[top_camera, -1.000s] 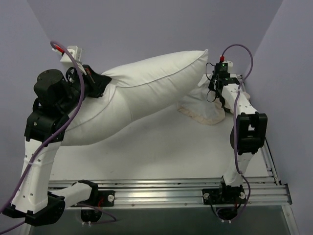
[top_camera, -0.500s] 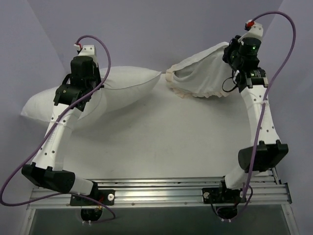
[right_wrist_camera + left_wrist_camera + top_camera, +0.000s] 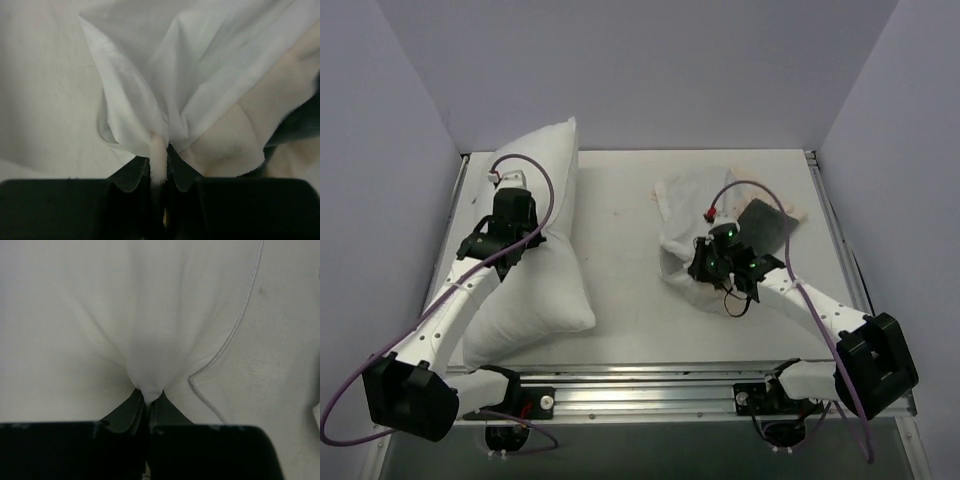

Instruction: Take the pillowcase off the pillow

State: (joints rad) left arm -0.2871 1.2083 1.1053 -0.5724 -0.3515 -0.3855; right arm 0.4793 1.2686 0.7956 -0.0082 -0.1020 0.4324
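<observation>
The pillowcase (image 3: 682, 200) lies crumpled on the right side of the table (image 3: 620, 270), well apart from the bare pillow (image 3: 548, 295) on the left, so the stripping itself looks done. The left pincer (image 3: 148, 401) is clamped on a fold of the pillow's white fabric, and the right pincer (image 3: 160, 159) is clamped on a pinch of the pillowcase by its cream edge. What seems left is only for the 2 pincers to let go and pull clear
</observation>
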